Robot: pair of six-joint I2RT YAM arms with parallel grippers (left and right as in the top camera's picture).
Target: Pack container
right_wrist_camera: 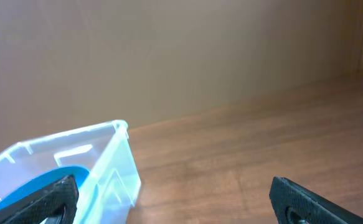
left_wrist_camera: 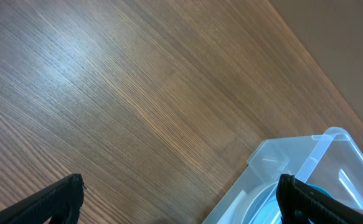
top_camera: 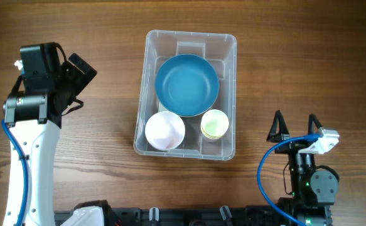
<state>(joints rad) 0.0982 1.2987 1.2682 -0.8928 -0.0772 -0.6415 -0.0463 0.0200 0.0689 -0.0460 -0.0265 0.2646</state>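
Observation:
The clear plastic container [top_camera: 228, 94] stands in the middle of the table. Inside it lie a large blue bowl [top_camera: 186, 85], a white bowl [top_camera: 164, 130] and a small pale green cup [top_camera: 215, 123]. My left gripper [top_camera: 81, 80] is open and empty, raised to the left of the container; its wrist view [left_wrist_camera: 181, 196] shows the container's corner [left_wrist_camera: 281, 163] at the lower right. My right gripper [top_camera: 294, 127] is open and empty, to the right of the container near the front edge; its wrist view [right_wrist_camera: 175, 196] shows the container [right_wrist_camera: 109, 155] and the blue bowl [right_wrist_camera: 38, 183] at the left.
The wooden table [top_camera: 296, 56] surrounds the container. The arm bases stand along the front edge, with a blue cable [top_camera: 264, 176] by the right arm. A plain brown wall [right_wrist_camera: 169, 56] stands beyond the table.

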